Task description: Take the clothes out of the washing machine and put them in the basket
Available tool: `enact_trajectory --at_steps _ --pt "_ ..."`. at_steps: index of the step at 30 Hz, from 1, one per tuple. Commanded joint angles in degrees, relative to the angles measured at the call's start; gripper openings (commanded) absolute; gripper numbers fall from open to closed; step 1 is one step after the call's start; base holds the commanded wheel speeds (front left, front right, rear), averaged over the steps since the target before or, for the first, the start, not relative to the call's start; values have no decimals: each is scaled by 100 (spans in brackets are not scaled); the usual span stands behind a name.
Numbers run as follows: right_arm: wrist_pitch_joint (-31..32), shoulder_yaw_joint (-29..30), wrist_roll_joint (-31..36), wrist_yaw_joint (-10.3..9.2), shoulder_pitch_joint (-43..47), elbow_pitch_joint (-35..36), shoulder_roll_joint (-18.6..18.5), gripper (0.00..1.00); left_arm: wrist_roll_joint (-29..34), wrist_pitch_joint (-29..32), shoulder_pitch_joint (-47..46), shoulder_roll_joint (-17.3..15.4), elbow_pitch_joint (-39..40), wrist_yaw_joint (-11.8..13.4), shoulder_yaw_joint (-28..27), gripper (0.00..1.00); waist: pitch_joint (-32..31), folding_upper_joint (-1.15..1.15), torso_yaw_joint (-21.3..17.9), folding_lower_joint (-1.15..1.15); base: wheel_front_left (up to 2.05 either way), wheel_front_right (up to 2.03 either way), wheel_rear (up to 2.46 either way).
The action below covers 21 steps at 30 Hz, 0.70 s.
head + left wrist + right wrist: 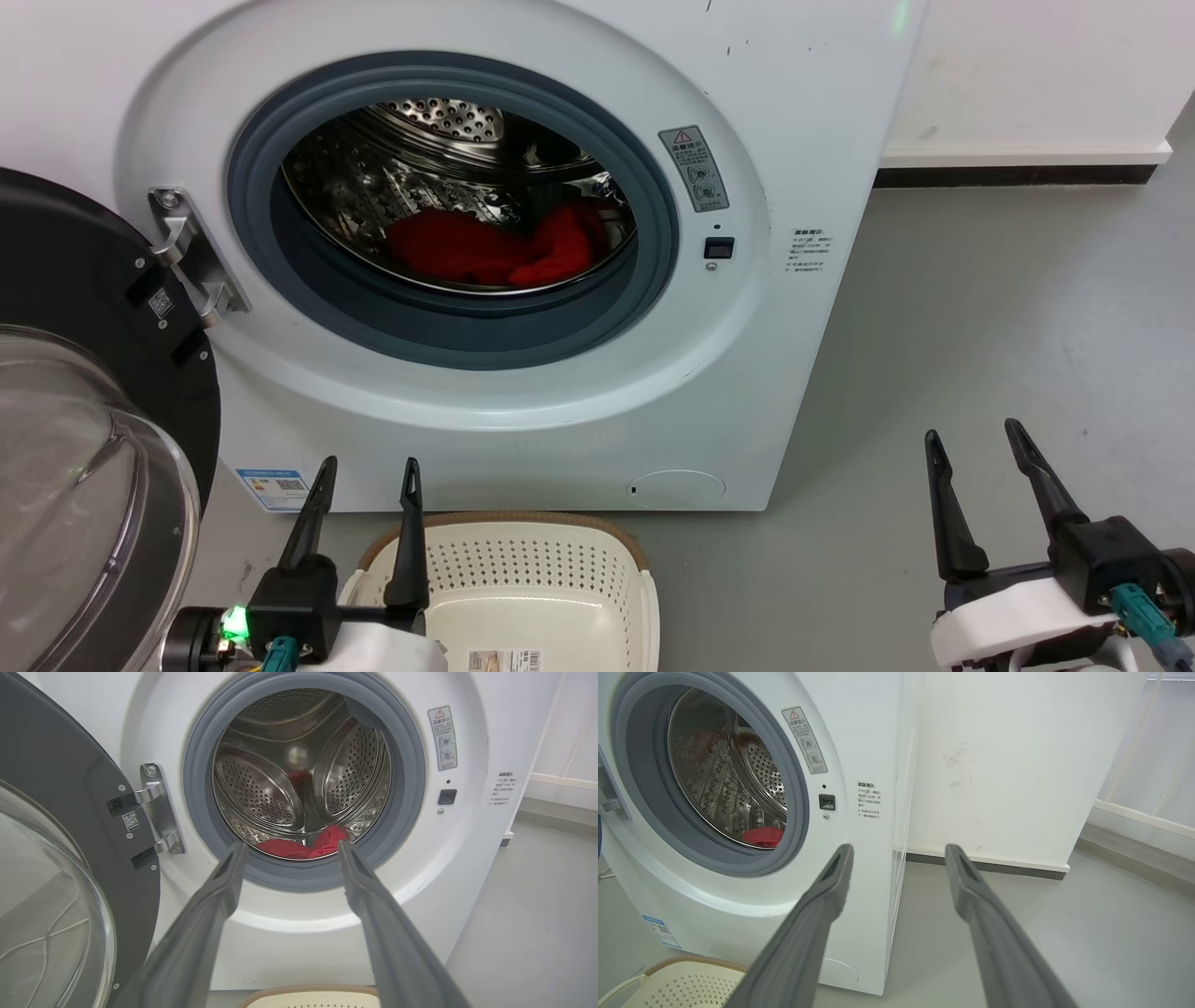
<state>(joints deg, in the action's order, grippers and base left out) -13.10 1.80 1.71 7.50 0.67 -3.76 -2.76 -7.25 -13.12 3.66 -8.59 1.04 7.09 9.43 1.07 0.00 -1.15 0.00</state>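
clothes [495,247] lie in the drum [439,117], basket [532,565] stands below

head view: the white washing machine [822,112] has its door [84,280] swung open to the left, hanging on a metal hinge [191,252]. inside the grey rim [448,327] of the porthole, the red clothes lie as a crumpled heap on the bottom of the perforated drum. the basket stands on the floor [980,327] just in front of the machine, under the porthole, with a paper label [504,661] on its bottom. the left gripper [370,462] is at the lower left, released, its two fingers [408,541] apart and holding nothing; one finger crosses the left side of the basket in the picture. the right gripper [971,429] is at the lower right over bare floor, also released, with nothing between its fingers

left wrist view: the two dark fingers are spread and point to the lower part of the porthole. between their tips the red clothes show low in the drum. the brown rim of the basket shows at the bottom edge

right wrist view: the spread fingers point past the right side of the machine toward the white wall [1008,765]. a small part of the clothes is seen in the drum at the left, and a corner of the basket at the lower left
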Motion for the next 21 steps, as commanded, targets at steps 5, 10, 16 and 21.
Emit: enact_trajectory --at_steps 5,10,16,21 --pt "-117 87 -271 -3 73 -149 -21 100 -108 -119 121 191 20 -147 -283 100 -16 0 -7 0 0 0 0" --pt "-164 50 -355 -2 39 -311 -14 100 86 -154 184 296 -35 -367 -422 100 -17 0 -10 0 0 0 0" --pt "-219 38 -267 -3 61 -434 -15 100 503 -215 266 351 -227 -642 -430 100 -30 0 -29 0 0 0 0" --pt "-215 62 -305 -3 11 -479 -15 100 567 -217 226 401 -316 -690 -488 100 -31 0 -40 0 0 0 0"
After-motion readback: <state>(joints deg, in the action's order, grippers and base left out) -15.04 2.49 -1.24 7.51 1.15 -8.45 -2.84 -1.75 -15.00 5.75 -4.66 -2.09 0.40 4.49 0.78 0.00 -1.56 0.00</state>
